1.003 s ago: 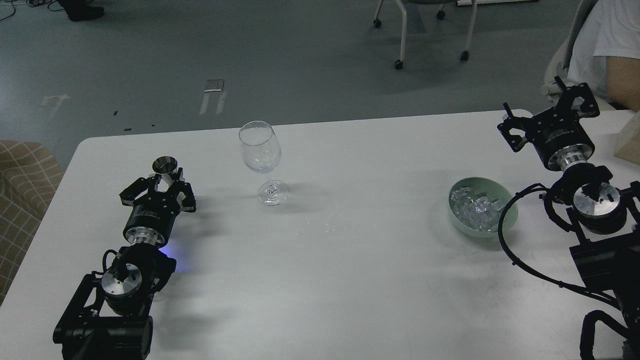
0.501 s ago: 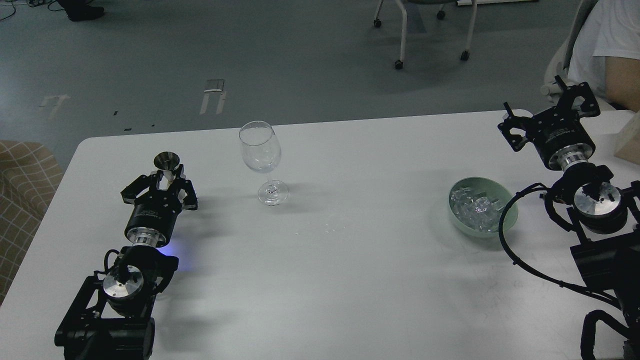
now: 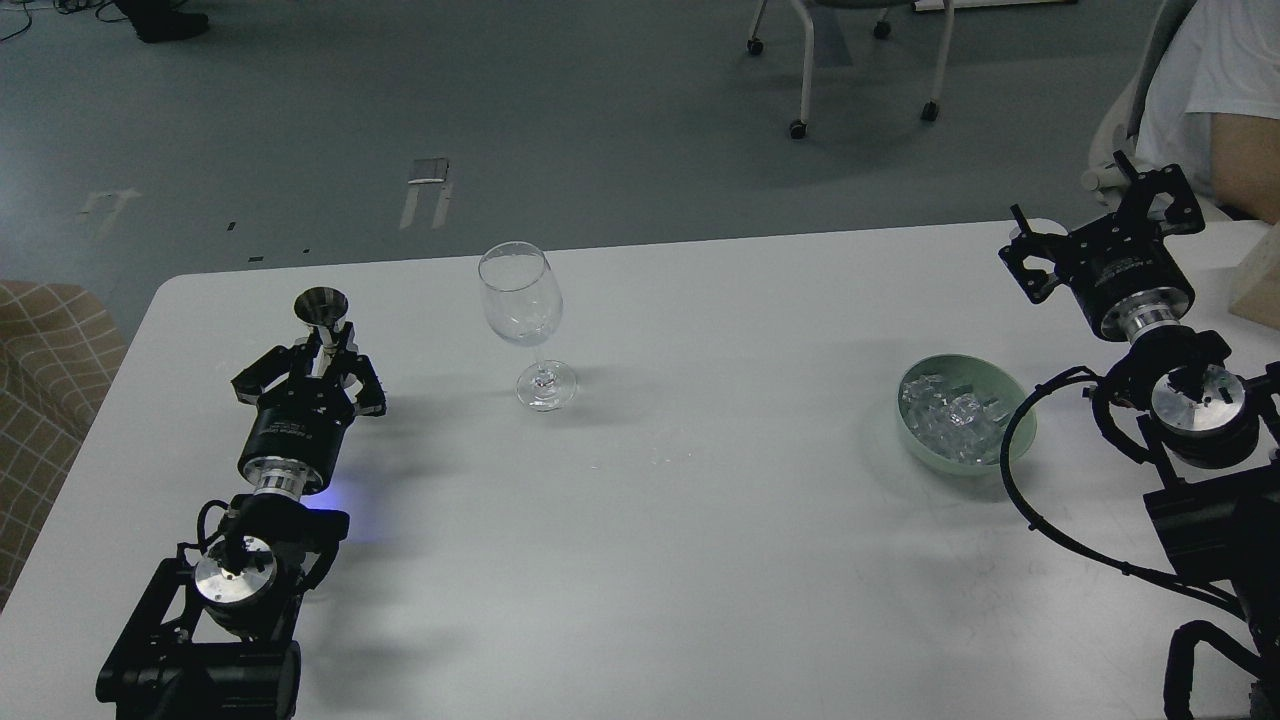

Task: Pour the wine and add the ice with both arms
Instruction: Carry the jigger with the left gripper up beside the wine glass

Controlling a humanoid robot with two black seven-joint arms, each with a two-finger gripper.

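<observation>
Two black robot arms over a white table [image 3: 700,520] with a glass and a bowl of ice.

Near the left edge, the left gripper [image 3: 322,352] clamps a small metal jigger [image 3: 321,312]. Mid-table near the far edge stands an empty clear wine glass [image 3: 520,300]. Toward the right edge, glassy ice cubes [image 3: 950,420] fill a pale green bowl [image 3: 1015,440]. The right gripper [image 3: 1095,215] is spread wide at the far right corner.

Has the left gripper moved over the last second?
Yes. The left gripper, shut on the metal cup, rose slightly.

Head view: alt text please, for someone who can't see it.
An empty wine glass stands on a white table between two black arms. The left pincer grips a small metal jigger; the right pincer is open beyond a green bowl of ice.
</observation>
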